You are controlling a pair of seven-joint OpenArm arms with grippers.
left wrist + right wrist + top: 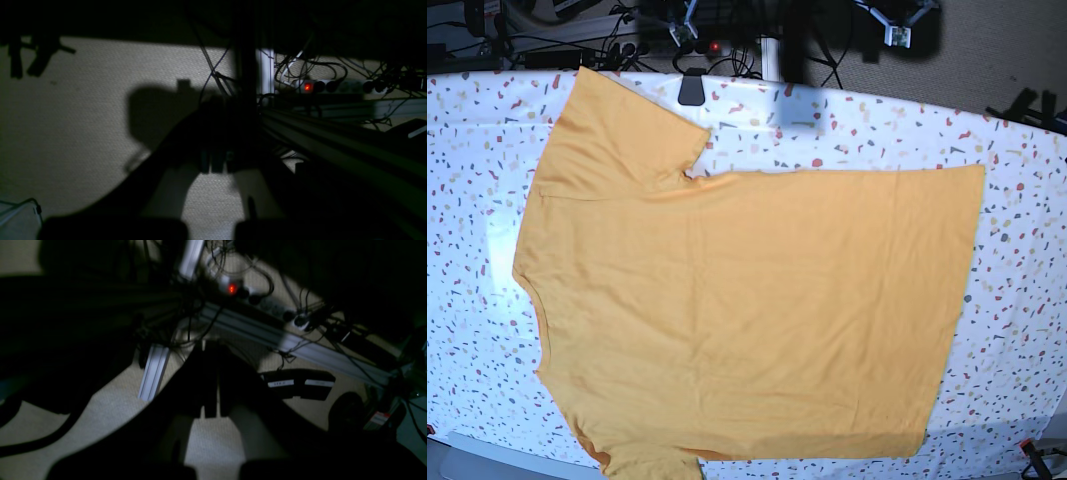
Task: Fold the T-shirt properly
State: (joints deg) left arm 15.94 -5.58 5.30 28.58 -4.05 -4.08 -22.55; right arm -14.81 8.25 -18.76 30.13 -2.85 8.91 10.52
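A: Speckled terrazzo tablecloth (1027, 200) is covering the whole work surface, and the T-shirt (747, 320) is lying spread flat on it, plain side up, collar end toward the base view's left, hem toward its right.

B: And the arms?

A: Both are hanging off the table's far edge. The wrist views are looking down at dim carpet (83, 116), cables and a power strip (333, 86) with a red light. The left gripper (217, 163) is showing its jaws pressed together on nothing; the right gripper (210, 406) is likewise closed and empty.

B: So nothing is lying between the jaws?

A: Nothing. The shirt is well apart from both, back across the table rather than beneath or ahead of either one.

B: How should the first fold go, then?

A: I judge each arm should be swinging in over the cloth, parting its jaws before descending, and pinching one layer at the shirt's far long edge, one jaw sliding beneath it. One sleeve (617, 130) is sticking out on that side, so I would be tucking it inward first, with both arms lifting together to keep the fabric from skewing.
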